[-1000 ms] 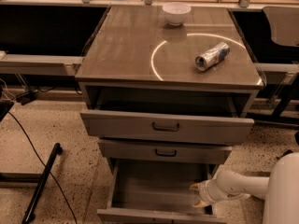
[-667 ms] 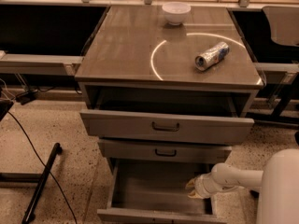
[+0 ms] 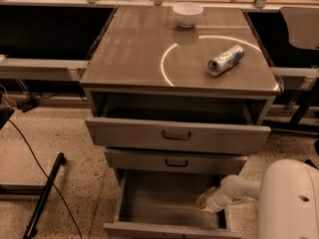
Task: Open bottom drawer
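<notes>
The bottom drawer (image 3: 164, 198) sits at the foot of the cabinet (image 3: 99, 103), pulled far out, its plain grey inside showing. The hand (image 3: 203, 202) hangs inside it by the right wall, near the front corner; whether it is apart or together cannot be told. Above, the other two drawers stand partly out. On the cabinet's counter (image 3: 134, 54) rest a white bowl (image 3: 188, 14) at the back and a can (image 3: 226, 59) lying on its side to the right.

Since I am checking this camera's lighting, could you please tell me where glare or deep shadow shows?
Camera view: a bright ring of glare lies on the cabinet top, curving around the can; the cavity behind the top drawer front is deeply shadowed; the bottom drawer is dim inside, with the claw at its right side in the picture.
</notes>
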{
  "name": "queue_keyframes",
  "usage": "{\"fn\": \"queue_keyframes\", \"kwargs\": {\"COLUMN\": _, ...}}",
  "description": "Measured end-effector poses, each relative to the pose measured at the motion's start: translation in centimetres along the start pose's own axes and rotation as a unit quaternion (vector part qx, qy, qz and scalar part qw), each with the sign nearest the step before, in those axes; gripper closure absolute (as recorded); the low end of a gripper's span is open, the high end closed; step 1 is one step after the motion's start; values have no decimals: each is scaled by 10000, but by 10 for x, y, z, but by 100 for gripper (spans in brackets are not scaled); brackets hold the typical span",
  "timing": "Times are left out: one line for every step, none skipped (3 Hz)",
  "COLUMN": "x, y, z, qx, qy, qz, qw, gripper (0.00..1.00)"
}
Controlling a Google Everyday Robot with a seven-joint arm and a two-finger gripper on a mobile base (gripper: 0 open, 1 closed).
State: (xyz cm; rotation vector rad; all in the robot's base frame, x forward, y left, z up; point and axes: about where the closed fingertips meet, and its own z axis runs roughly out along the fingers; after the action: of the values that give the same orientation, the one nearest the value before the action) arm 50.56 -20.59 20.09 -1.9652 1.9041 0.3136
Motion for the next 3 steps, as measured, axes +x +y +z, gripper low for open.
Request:
{"fn": "queue_keyframes", "kwargs": {"x": 3, "y": 8, "z": 2, "qx": 17, "qy": -197, "qz": 86, "qw": 9998, "gripper": 100}}
{"fn": "queue_keyframes", "kwargs": {"x": -9, "y": 14, "z": -28, "qx": 298, "qy": -699, "qz": -8, "qw": 9971, "gripper": 100}}
{"fn": "queue_keyframes", "kwargs": {"x": -22, "y": 21, "z": -67, "qx": 565, "qy": -1111, "qz": -196, "qw": 9920, "gripper": 81}}
